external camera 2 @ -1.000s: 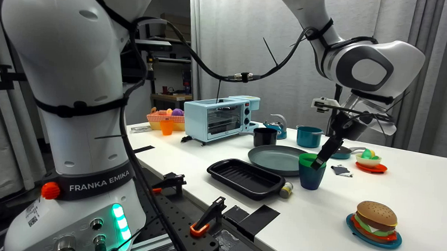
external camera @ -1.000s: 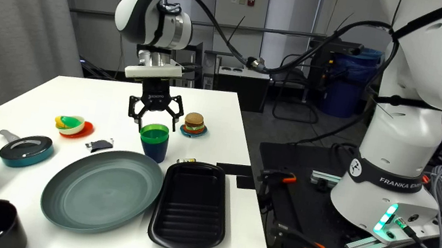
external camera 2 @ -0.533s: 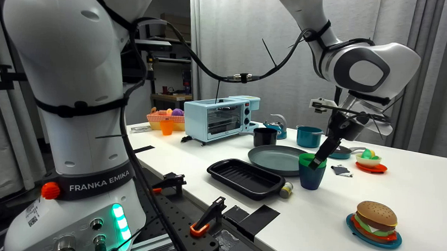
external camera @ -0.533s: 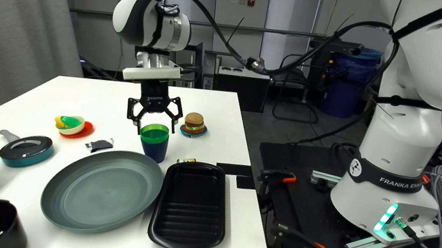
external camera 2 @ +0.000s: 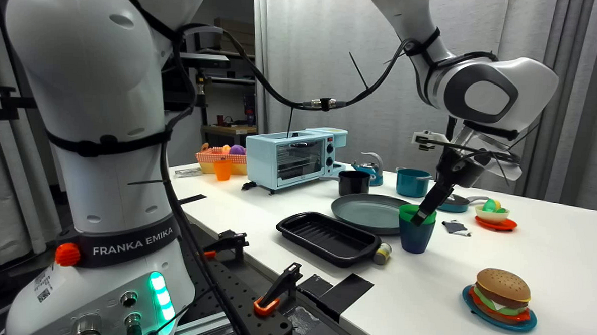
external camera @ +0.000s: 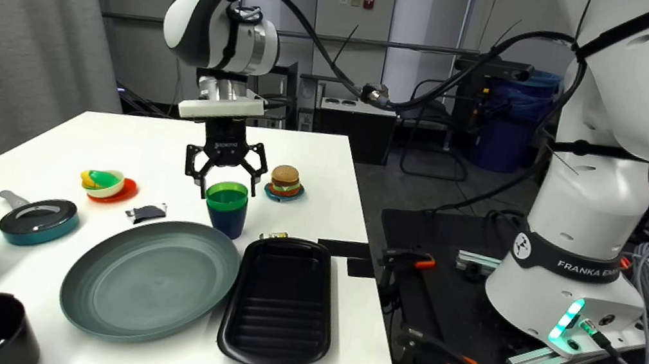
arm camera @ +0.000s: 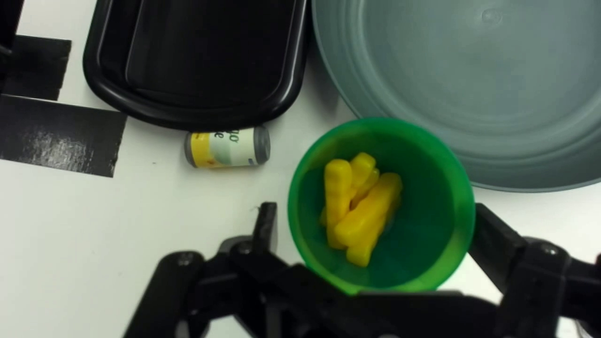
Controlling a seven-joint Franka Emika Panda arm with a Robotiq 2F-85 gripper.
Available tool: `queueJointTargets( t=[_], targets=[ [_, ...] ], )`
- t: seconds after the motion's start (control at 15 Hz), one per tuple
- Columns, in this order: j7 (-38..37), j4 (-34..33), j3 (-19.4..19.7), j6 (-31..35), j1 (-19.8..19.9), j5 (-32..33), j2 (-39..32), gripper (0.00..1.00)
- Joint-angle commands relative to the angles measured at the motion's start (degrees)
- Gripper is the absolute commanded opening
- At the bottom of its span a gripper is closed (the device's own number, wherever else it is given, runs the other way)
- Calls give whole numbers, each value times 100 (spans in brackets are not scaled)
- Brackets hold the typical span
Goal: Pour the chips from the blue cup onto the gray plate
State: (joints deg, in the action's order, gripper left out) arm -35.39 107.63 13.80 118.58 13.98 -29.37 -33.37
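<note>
Chips [arm camera: 368, 211] lie inside the cup [external camera: 226, 213], between the fingers [arm camera: 265, 227] of the claw [external camera: 228, 193]. The claw is released: both fingers stand spread on either side of the cup's rim and grip nothing. In the wrist view, a gap separates one finger from the cup; contact at the other cannot be determined. The cup, green at the rim and dark blue below, stands upright on the counter [external camera: 147, 147], just beside the gray plate [external camera: 150, 278].

Status: alignment of the claw with the cup appears nearly complete. Remaining steps, as judged: close on the cup, lift, carry over the plate, tilt, discharge the chips. All visible chips are in the cup.

Surface: a black tray [external camera: 279, 305] lies beside the plate, toward the counter edge that faces the robot base [external camera: 579, 216]. A small can [arm camera: 227, 148] lies on its side by the tray's end. Black tape [external camera: 342, 248] is fixed at that counter edge; a toy burger [external camera: 285, 181] sits farther along, toward a counter corner. A toaster oven [external camera 2: 299, 160] stands between a basket [external camera 2: 208, 166] and a black pot [external camera 2: 354, 184].

Room: a gray curtain [external camera 2: 323, 63] hangs beyond the counter edge opposite the base. A blue bin [external camera: 504, 139] stands in the background.
</note>
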Motion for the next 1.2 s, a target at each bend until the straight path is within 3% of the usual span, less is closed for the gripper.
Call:
queueJointTargets(
  t=[0.0,0.13,0.2,0.4,1.13],
  targets=[
    [-196,-109,-15,-59,-19,116,-52,100],
    [-192,-106,-16,-59,-23,120,-51,97],
    [-192,-106,-16,-57,-25,119,-51,80],
    [-180,-114,-20,-51,-27,118,-36,57],
    [0,174,-22,113,-57,115,257,57]
  ],
)
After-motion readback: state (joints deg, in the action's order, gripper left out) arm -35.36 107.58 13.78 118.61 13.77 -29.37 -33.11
